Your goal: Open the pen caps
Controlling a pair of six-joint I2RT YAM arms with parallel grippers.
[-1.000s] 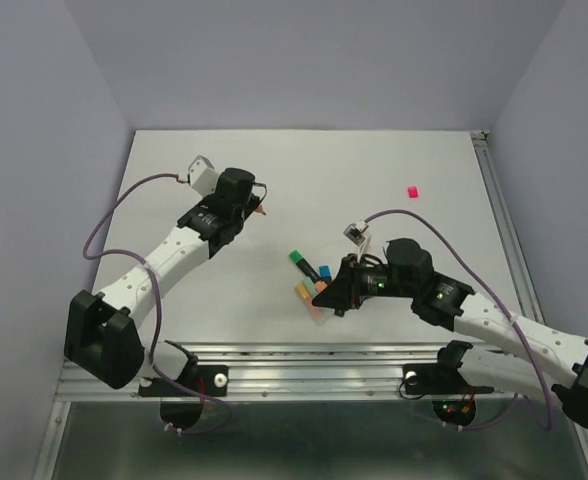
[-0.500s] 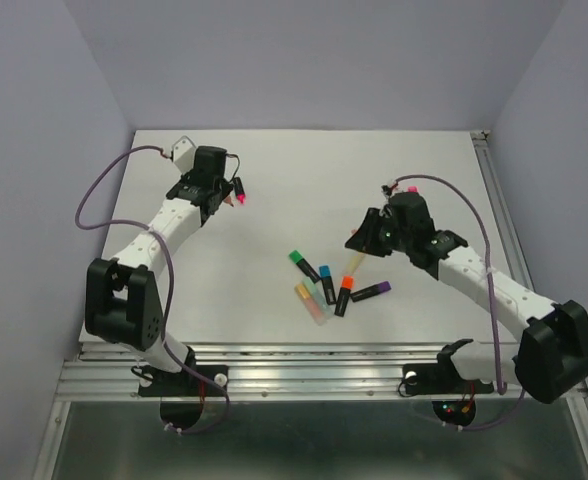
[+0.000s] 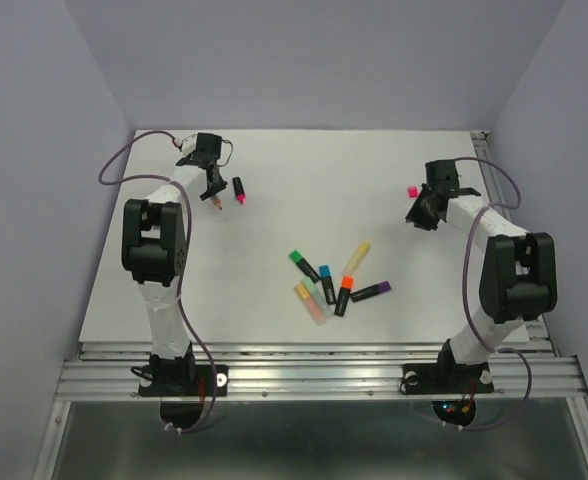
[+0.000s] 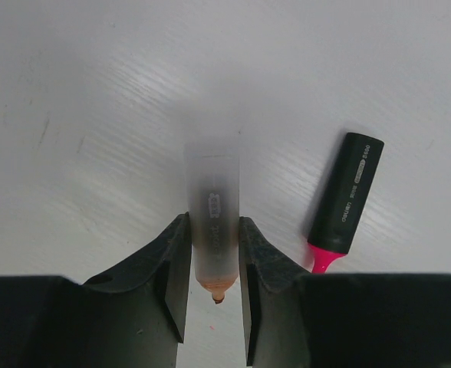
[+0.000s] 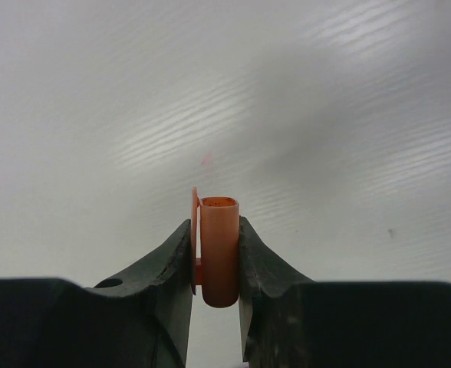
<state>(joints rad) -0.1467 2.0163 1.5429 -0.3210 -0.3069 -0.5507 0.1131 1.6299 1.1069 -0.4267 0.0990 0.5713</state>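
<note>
- Worktop [image 4: 95, 92]: white, matt, faint streaked grain.
- Orange cap [image 5: 219, 261]: smooth plastic, slight sheen.
- Pale barrel [image 4: 214, 184]: frosted translucent plastic.
- Black pen [image 4: 348, 192]: satin plastic.
- Right claw fingers [image 5: 164, 268]: black, matt plastic.

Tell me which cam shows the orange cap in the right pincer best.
Right wrist: the orange cap sits mid-frame, clamped in the right pincer, open end and clip visible. Top external: the right arm hides it. Left wrist: not in view.
</note>
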